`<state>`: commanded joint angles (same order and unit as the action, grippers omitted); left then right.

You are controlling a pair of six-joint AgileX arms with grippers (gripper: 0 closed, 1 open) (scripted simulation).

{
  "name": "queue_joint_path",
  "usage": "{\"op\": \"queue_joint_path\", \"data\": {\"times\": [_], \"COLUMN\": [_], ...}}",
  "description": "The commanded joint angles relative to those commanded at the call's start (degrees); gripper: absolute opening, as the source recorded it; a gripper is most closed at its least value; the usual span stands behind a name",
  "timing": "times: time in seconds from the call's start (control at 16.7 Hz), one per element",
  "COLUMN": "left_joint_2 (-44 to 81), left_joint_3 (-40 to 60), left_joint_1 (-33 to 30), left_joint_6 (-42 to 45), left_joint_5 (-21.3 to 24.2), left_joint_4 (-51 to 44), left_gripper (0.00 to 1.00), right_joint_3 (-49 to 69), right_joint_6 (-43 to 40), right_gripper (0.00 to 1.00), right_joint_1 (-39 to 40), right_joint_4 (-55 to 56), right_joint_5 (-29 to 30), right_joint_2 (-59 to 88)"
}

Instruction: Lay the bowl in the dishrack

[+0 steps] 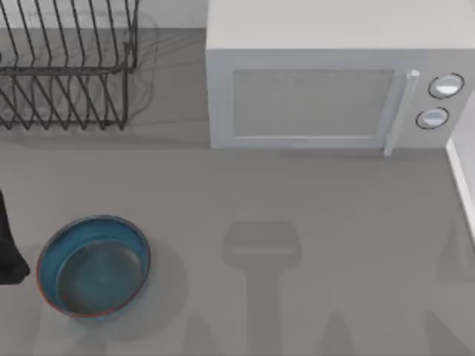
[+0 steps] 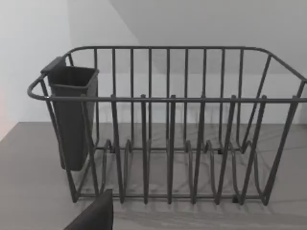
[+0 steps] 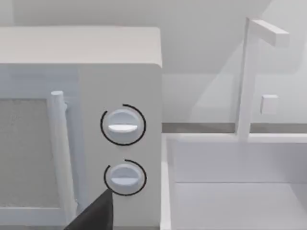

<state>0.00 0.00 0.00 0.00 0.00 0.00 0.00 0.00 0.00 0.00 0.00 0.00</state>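
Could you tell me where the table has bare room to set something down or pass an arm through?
The widest free patch runs from right of the bowl across the front, below the microwave. A narrower strip lies between the bowl and the dishrack. The back edge is crowded by the dishrack and microwave.

The top view looks straight down on the desk (image 1: 297, 222), with the dishrack (image 1: 67, 67) in the upper left of the frame, the microwave (image 1: 334, 89) across the upper middle and right, and the bowl (image 1: 94, 265) at the lower left. The left wrist view looks level and close at the dishrack (image 2: 168, 129) from its front, the wires spanning almost the whole frame; this rack is what it shares with the top view. The right wrist view faces the microwave (image 3: 81, 120) front from close by, catching its two knobs (image 3: 123, 125), which the top view also has at its upper right.
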Motion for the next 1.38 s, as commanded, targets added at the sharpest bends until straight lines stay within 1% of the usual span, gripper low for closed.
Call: {"op": "queue_joint_path", "data": {"times": [0.24,0.48,0.66,1.08,1.38], "left_joint_2": [1.8,12.8,27.4,68.4,88.5], "left_joint_3": [1.8,12.2,23.6,51.6,67.9], "left_joint_1": [-0.9,-5.3,-10.1,-22.6,-29.7], "left_joint_6": [-0.9,-5.4,-10.0,-21.8,-28.6], "left_joint_5": [0.0,0.1,0.0,-0.3,-0.1], "left_joint_4": [-1.7,-10.7,-20.9,-47.7,-62.1], "left_gripper": [1.00,1.00,1.00,1.00,1.00], "right_joint_3": [0.0,0.0,0.0,0.0,0.0], "right_joint_6": [0.0,0.0,0.0,0.0,0.0], "right_gripper": [1.00,1.00,1.00,1.00,1.00], "right_joint_1": [0.0,0.0,0.0,0.0,0.0], "right_joint_4": [0.0,0.0,0.0,0.0,0.0], "right_joint_5": [0.0,0.0,0.0,0.0,0.0], "right_joint_2": [0.0,0.0,0.0,0.0,0.0]}}
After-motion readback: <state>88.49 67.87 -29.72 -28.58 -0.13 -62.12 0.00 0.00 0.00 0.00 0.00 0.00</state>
